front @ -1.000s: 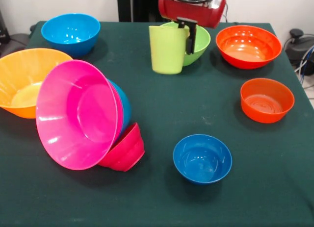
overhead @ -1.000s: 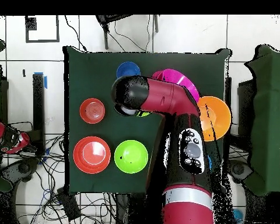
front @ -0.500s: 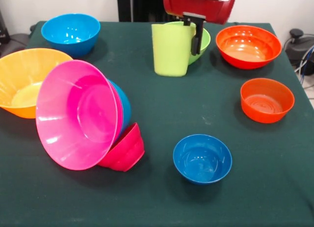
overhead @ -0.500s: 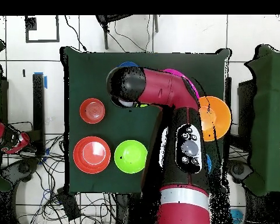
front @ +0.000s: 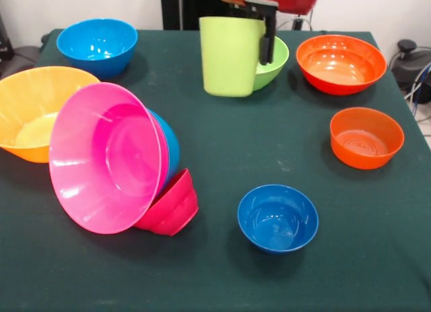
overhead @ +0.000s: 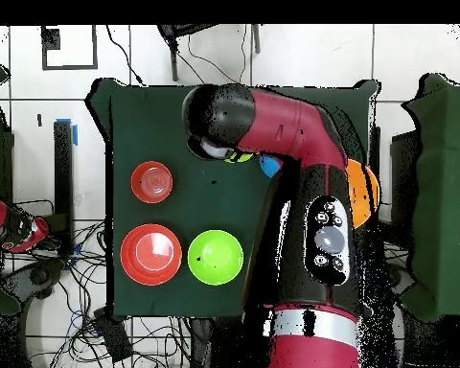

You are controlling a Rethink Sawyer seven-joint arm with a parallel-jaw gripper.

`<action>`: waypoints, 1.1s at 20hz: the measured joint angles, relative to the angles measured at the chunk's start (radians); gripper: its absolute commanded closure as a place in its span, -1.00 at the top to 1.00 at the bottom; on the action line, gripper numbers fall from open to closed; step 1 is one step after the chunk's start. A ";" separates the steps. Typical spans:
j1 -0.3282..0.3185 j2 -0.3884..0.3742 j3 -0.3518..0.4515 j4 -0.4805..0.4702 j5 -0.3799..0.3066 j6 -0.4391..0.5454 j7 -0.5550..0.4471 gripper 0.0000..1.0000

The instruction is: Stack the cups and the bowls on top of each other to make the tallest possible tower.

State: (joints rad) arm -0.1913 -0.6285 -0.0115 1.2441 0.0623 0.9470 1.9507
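Observation:
My gripper [front: 261, 52] comes down from the top edge and is shut on the right rim of the lime-green cup [front: 231, 56]. It holds the cup upright, in front of the green bowl [front: 275, 58]. One black finger [front: 267, 41] shows outside the cup wall. The large pink bowl [front: 108, 157] lies tilted on its side against a medium blue bowl [front: 170, 145] and a small crimson bowl [front: 172, 203]. In the overhead view the arm [overhead: 272, 129] hides most of these. Only a sliver of the cup [overhead: 237, 157] shows there, and the green bowl [overhead: 216, 257] is in plain sight.
A large orange bowl [front: 30, 110] sits at the left edge. A blue bowl [front: 97, 46] is at the far left. A red-orange bowl [front: 341, 63] and a smaller orange bowl [front: 366, 137] are on the right. A small blue bowl [front: 277, 217] is at the near centre.
The gripper has risen with the lime cup in it, and the cup now hangs higher and a little nearer the front camera. The bowls have not moved.

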 measured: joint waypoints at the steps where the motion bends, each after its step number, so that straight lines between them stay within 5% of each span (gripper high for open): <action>1: -0.006 0.000 0.001 -0.007 0.002 0.011 0.000 -1.00; 22: -0.274 0.086 0.060 -0.226 -0.018 0.229 -0.001 -1.00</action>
State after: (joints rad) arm -0.4655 -0.5423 0.0489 1.0177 0.0447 1.1757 1.9501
